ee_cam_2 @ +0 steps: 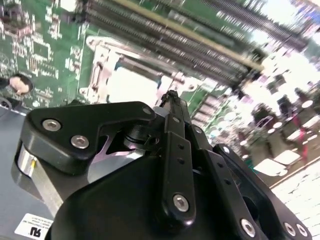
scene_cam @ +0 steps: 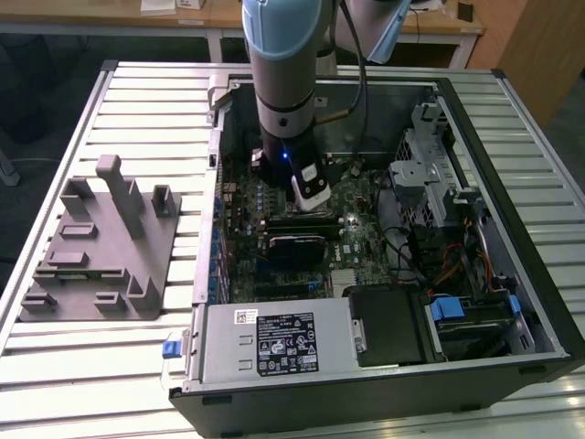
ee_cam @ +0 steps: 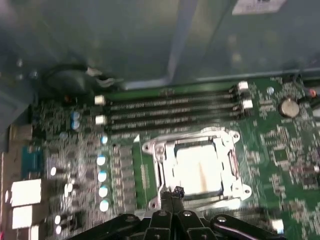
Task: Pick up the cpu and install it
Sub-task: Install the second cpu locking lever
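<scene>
The cpu point(ee_cam: 201, 169) sits in the socket point(ee_cam: 227, 150), gripper point(ee_cam: 175, 192) closed.

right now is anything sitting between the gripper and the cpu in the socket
Nothing visible does. In the first wrist view the gripper hangs at the socket's edge, with the cpu lying bare in the metal socket frame.

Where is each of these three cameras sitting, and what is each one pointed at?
Exterior view: off the arm, above the table, looking down into the open computer case; the arm reaches in.
First wrist view: on the arm, facing the motherboard, with the cpu lying in its socket and the gripper at the picture's edge.
Second wrist view: on the arm, close behind the gripper, looking past it.
Both wrist views share the cpu, the memory slots and the shut fingers.
</scene>
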You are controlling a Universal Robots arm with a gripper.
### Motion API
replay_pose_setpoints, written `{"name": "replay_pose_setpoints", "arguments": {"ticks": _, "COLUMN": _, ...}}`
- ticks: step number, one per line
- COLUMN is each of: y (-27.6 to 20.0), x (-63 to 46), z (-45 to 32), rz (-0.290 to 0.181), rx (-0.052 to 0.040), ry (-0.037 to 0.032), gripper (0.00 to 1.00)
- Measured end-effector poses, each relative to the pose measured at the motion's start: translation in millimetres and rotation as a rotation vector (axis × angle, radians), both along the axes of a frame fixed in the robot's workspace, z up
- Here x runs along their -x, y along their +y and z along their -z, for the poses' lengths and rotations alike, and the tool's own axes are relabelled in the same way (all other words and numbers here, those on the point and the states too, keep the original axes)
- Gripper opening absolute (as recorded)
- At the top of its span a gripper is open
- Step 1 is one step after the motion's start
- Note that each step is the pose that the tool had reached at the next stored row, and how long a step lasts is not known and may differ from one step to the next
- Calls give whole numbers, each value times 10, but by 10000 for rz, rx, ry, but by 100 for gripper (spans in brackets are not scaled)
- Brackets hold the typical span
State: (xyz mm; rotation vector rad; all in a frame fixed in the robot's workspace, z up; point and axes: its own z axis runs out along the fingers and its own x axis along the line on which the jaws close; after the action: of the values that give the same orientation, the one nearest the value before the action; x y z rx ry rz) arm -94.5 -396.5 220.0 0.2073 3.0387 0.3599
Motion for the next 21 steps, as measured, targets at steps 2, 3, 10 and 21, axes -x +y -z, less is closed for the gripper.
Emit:
{"name": "replay_pose_setpoints", "arguments": {"ticks": 2, "y": 68, "x": -16, "z": 0, "rz": 1, "rx": 36, "ry": 1, "gripper": 11}}
{"name": "replay_pose_setpoints", "arguments": {"ticks": 3, "y": 96, "x": -30, "z": 2, "rz": 0, "rx": 53, "ry": 0, "gripper": 11}}
{"name": "replay_pose_setpoints", "arguments": {"ticks": 10, "y": 223, "x": -168, "z": 18, "rz": -1, "rx": 227, "ry": 1, "gripper": 11}}
{"name": "replay_pose_setpoints", "arguments": {"ticks": 21, "y": 304, "x": -352, "z": 57, "rz": -5, "rx": 1000, "ry": 162, "gripper": 11}}
